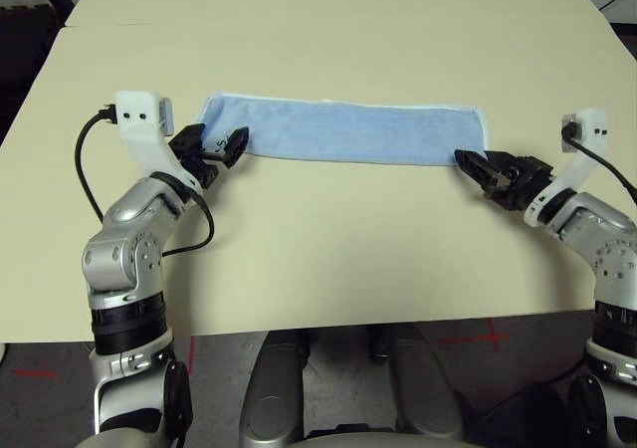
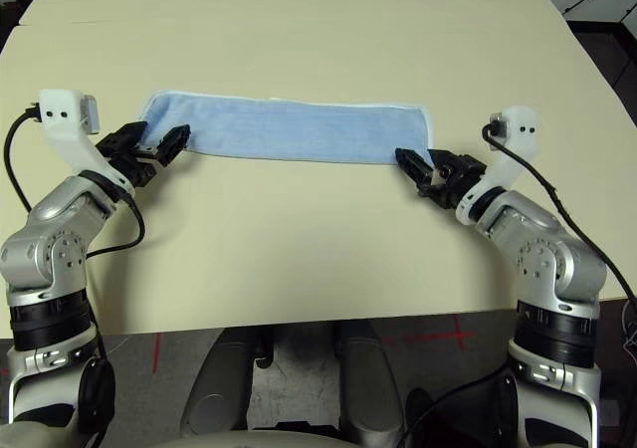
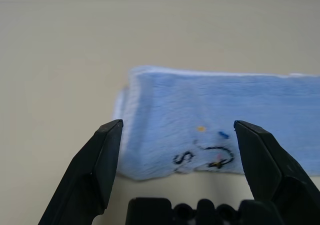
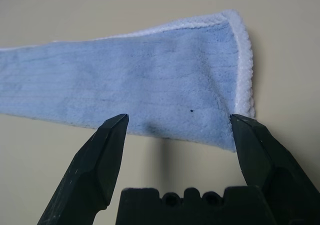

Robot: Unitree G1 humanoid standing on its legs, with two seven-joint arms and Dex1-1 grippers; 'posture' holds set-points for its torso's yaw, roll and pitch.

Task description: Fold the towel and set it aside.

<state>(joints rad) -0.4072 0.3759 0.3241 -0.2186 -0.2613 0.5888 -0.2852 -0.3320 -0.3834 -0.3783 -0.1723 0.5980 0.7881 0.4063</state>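
Towel (image 1: 343, 129): one, folded strip; left end effector (image 1: 221, 150) and right end effector (image 1: 476, 166) both wide.

Both silver forearms reach low over the pale beige tabletop (image 1: 328, 259), one at each short end of the folded light-blue terry towel with white edging (image 1: 343, 129). Left gripper (image 1: 221, 148) sits at the towel's left end, black fingers spread wide, holding nothing. Right gripper (image 1: 474, 165) sits just beside the right end, jaws equally wide apart and empty.
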